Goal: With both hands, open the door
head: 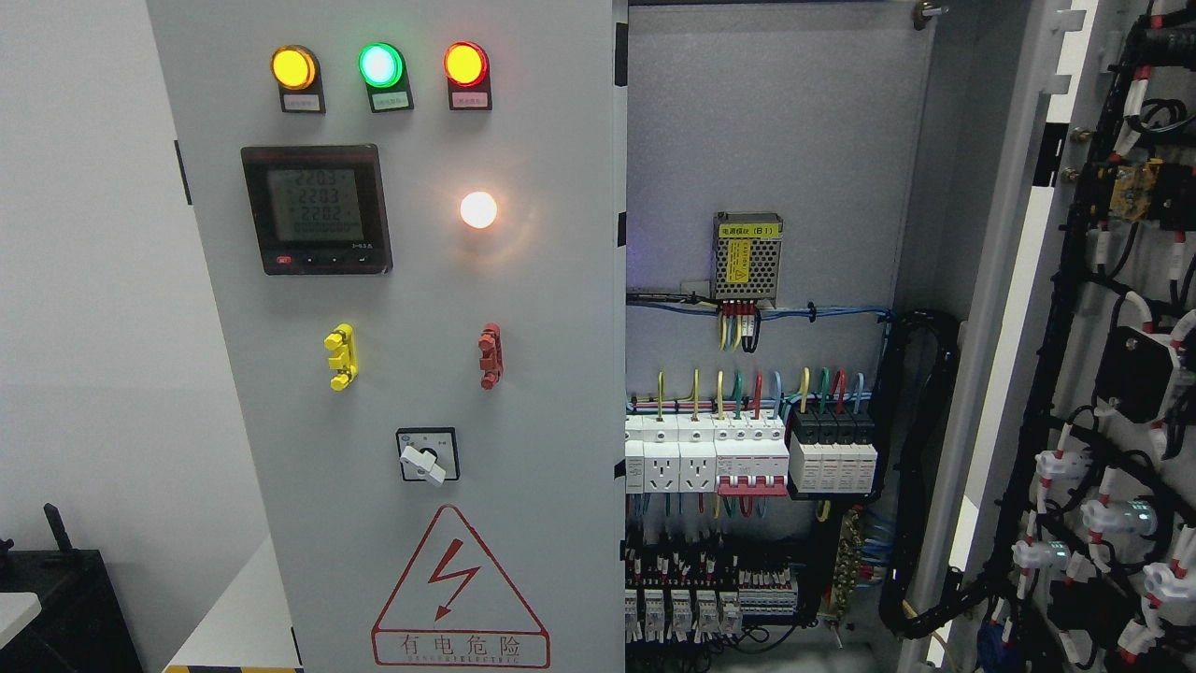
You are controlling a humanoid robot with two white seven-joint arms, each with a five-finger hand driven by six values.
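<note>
Standing closed at the picture's left, the left door of a grey electrical cabinet fills the near view; neither robot hand nor arm shows anywhere, so the state of the fingers cannot be told, and no relation between a hand and either door can be read. Taking the left door as landmark: along its top sit three round lamps, amber, green and red-orange, each above a small label; below them a digital meter with a lit screen; to the meter's right a glowing white lamp; lower, a yellow handle and a red handle side by side; beneath these a rotary switch; at the foot a red triangular warning sign with a lightning bolt. To the right of the left door the cabinet interior lies exposed: a meshed power supply high on the back plate, a row of breakers and sockets under coloured wires, terminal blocks below. Farther right, the right door stands swung open, its inner face carrying black cable looms and white lamp backs. Left of the left door a black box sits low against a white wall.
</note>
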